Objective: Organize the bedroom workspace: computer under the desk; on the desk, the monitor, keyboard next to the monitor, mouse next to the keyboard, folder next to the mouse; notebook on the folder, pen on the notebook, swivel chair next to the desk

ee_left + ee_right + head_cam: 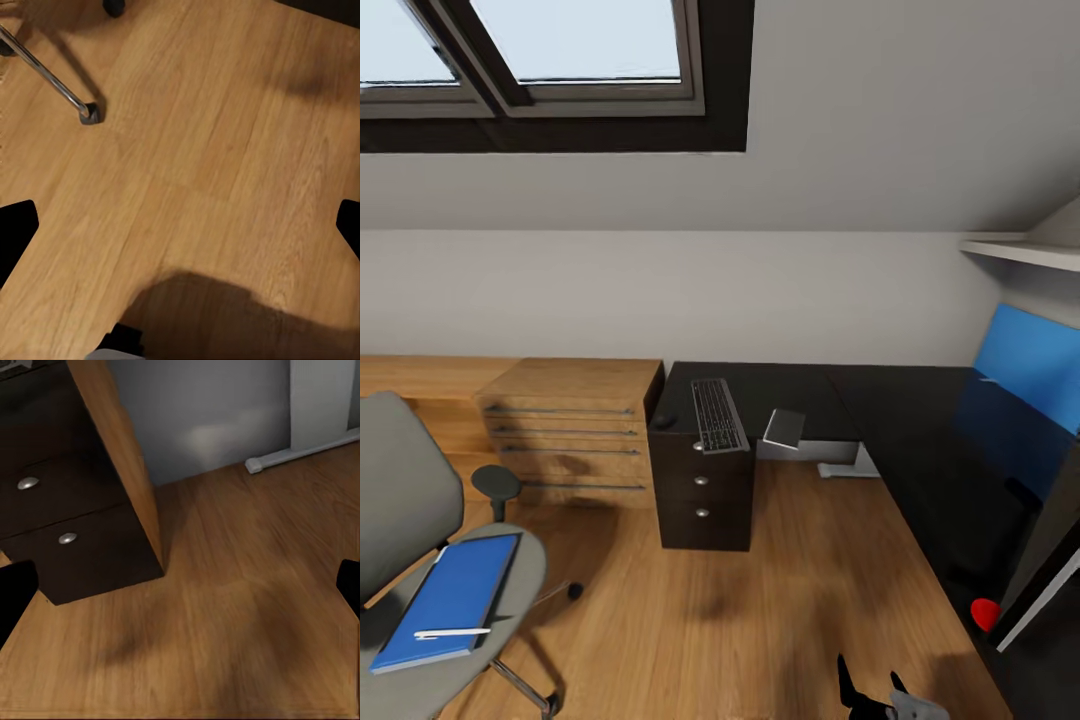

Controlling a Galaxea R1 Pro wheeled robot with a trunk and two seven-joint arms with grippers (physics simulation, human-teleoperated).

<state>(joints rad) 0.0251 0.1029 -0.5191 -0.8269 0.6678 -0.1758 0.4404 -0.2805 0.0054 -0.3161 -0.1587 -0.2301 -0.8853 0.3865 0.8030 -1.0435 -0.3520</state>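
the blue folder (448, 600) lies flat on the swivel chair (400, 500) seat with the pen (452, 632) resting on it, well apart from the worktop (920, 440), where the keyboard (718, 414) and notebook (784, 428) already sit. both arms' jaws stand spread wide over bare floor, holding nothing, probably ready for a first pickup.

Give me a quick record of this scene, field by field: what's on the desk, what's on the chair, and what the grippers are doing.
desk: glossy black L-shaped top, blue back panel on its right arm
on desk: keyboard, mouse beside it, notebook at the front edge
swivel chair: apart from the desk, at lower left
on chair seat: blue folder with the pen lying on it
drawer chest: light wood, left of the desk
grippers: both open, over the wooden floor, holding nothing
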